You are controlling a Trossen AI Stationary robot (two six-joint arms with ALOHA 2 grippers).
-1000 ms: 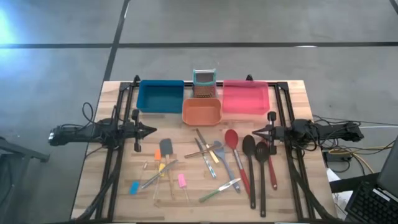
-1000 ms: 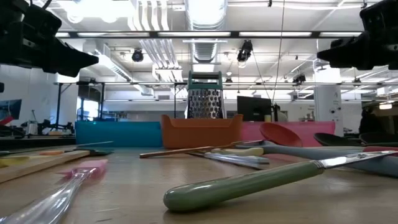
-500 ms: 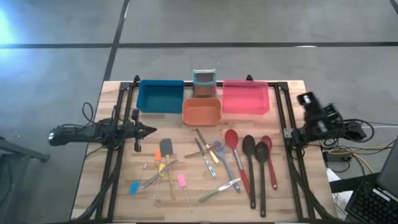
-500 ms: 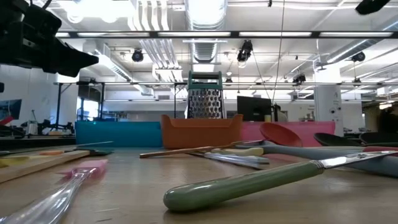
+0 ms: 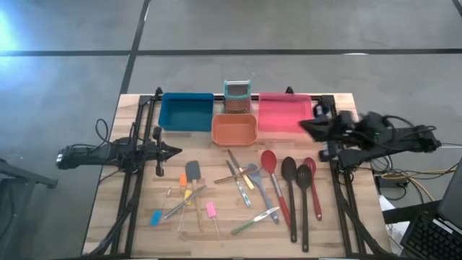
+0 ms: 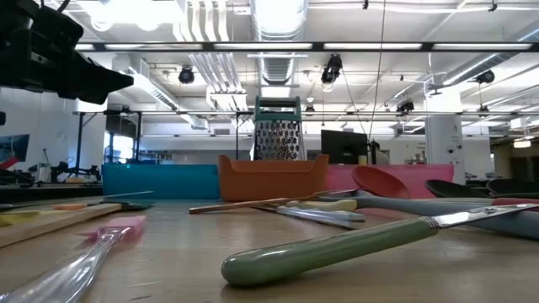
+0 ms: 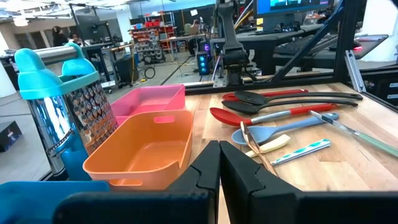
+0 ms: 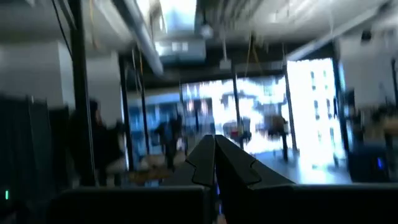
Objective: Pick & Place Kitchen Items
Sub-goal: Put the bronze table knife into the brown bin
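**Nothing binned yet, every utensil loose on the counter**

My right pincer (image 5: 307, 128) is raised over the near edge of the pink bin (image 5: 285, 114), its fingers (image 8: 214, 163) pressed together and gripping nothing; its wrist camera looks out at the room, not down at the work. My left pincer (image 5: 175, 152) waits at the left side of the counter (image 5: 108, 217), fingers (image 7: 219, 171) likewise closed and empty, pointing toward the orange bin (image 5: 234, 129).

By my reading the task has barely begun. The blue bin (image 5: 186, 111), the orange bin and the pink bin all show bare floors from above. The kitchen items (image 5: 242, 189) lie spread across the middle and near part of the counter: the red spoon (image 5: 274, 185) and two black spoons (image 5: 291, 195) toward the right, a crossed cluster of cutlery in the centre, and the short tools with coloured handles toward the left, with the green-handled knife (image 6: 337, 244) nearest the front edge. The box grater (image 5: 236, 97) stands behind the orange bin.

Everything remains to be picked and placed.
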